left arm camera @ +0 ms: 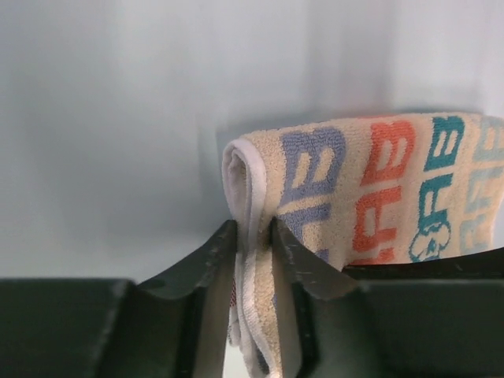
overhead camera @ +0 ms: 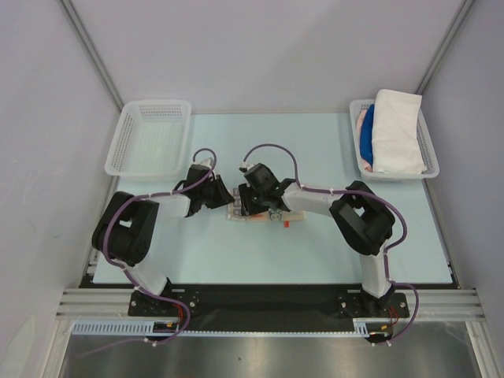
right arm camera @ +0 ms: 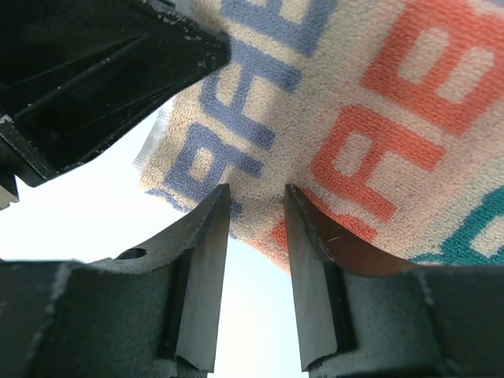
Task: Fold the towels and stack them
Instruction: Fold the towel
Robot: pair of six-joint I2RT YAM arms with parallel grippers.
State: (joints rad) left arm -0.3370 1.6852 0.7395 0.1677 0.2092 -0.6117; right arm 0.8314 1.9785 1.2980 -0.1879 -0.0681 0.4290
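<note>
Fingers [left arm camera: 209,260] of L gripper [left arm camera: 252,236] clamp towel [left arm camera: 370,181] at its folded end, L wrist view. R wrist: R gripper [right arm camera: 257,197] fingers apart, towel edge just past tips. Top: towel mid-table [overhead camera: 331,252], long axis L-R, R arm reaching over it, L only at its left end.

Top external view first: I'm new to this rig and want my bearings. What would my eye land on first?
Mid-table lies a cream terry towel printed with orange, teal and blue letters, and the left gripper pinches its folded edge between its jaws. At the far right, a white plastic mesh basket holds a thick folded white towel beside blue and pink cloths.
</note>
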